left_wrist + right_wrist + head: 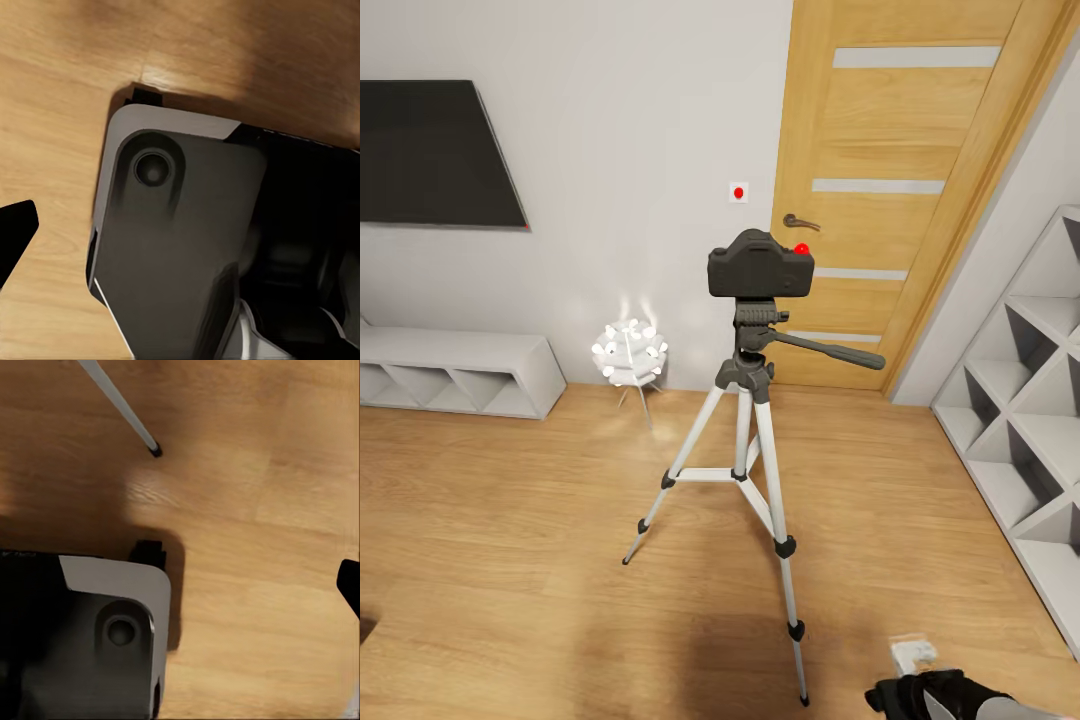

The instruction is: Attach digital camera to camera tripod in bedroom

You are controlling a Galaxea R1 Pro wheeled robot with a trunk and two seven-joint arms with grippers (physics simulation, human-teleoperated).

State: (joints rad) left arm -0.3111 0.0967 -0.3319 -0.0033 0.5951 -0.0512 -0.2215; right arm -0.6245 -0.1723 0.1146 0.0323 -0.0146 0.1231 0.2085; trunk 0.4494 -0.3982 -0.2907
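Observation:
The digital camera (760,266), matte black with a red dot, sits on top of the dark grey head of the camera tripod (752,372). The tripod stands on the wood floor in front of the oak door, its pan handle (830,350) pointing right. One tripod foot (155,451) shows in the right wrist view. My right arm (950,695) is low at the bottom right, well below the camera and apart from the tripod. A single black fingertip (349,585) sits at the edge of the right wrist view, and another fingertip (15,236) at the edge of the left wrist view; both hold nothing.
A white spiky floor lamp (628,355) stands left of the tripod by the wall. A low white shelf (455,372) and black TV (430,155) are at the left, white cube shelves (1025,420) at the right. My grey base (172,247) lies under both wrists.

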